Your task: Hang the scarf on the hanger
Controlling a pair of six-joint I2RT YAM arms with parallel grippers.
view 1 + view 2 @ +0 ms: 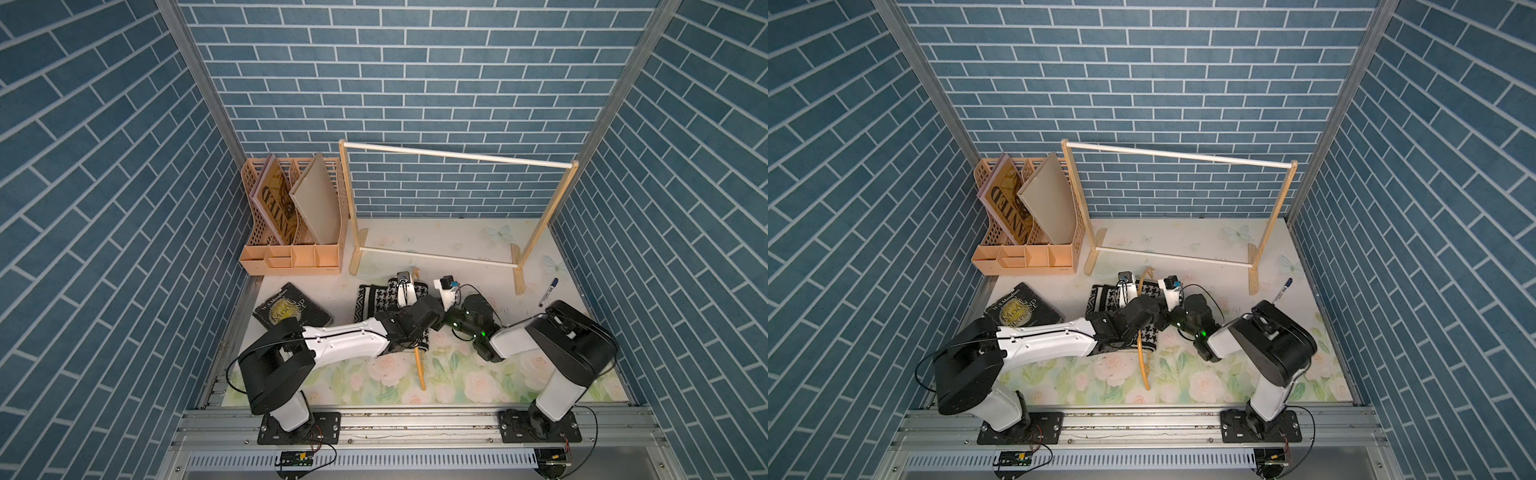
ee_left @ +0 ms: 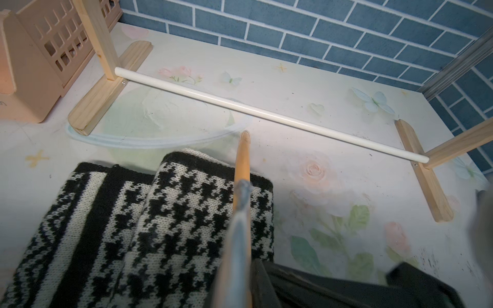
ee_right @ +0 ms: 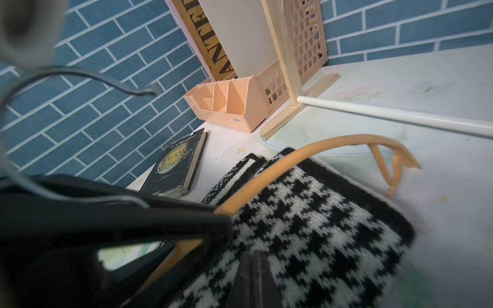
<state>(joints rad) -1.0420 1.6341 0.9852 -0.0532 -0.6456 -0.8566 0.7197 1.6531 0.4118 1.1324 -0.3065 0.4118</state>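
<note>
Scarf (image 1: 372,302) sits folded on the table (image 1: 478,249), hanger (image 1: 419,368) across it; soft floppy knit, I'd pinch a doubled edge; left claw (image 1: 404,291) is clamped on the light stiff hanger; right claw (image 1: 442,293) is pressed shut.

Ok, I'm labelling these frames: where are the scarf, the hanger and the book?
scarf (image 2: 184,213), left wrist view, houndstooth middle.
hanger (image 3: 314,146), right wrist view, curved wooden arm.
book (image 1: 291,311), a top view, dark front cover.
</note>
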